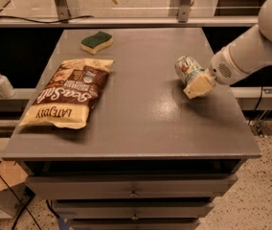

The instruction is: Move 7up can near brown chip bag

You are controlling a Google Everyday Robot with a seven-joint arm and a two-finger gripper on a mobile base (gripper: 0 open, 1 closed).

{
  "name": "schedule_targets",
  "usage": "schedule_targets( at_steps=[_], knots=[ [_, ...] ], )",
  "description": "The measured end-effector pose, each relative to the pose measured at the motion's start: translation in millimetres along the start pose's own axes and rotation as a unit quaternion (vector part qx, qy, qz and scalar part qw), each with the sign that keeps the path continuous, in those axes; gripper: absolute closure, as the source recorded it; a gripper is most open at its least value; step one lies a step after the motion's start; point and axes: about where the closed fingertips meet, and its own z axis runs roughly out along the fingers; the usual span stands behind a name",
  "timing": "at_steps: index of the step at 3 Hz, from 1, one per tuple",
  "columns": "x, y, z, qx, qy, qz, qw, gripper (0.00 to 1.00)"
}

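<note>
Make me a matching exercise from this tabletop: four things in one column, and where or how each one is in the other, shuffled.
1 7up can
2 brown chip bag
3 sponge
4 gripper

A lying flat, left part of the table
B reaching in from the right, shut on the can
C at the far edge
D tilted, gripped on the right side

Pairs: 1-D, 2-A, 3-C, 4-B
</note>
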Motion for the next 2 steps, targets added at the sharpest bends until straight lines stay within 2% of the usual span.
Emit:
schedule_targets(
  at_steps=[1, 2],
  knots=[
    [-36.6, 18.0, -24.1, 0.014, -0.03, -0.065, 0.9973, 1.0],
    [-36.6, 18.0, -23.6, 0.012, -0.029, -0.065, 0.9974, 1.0]
  ],
)
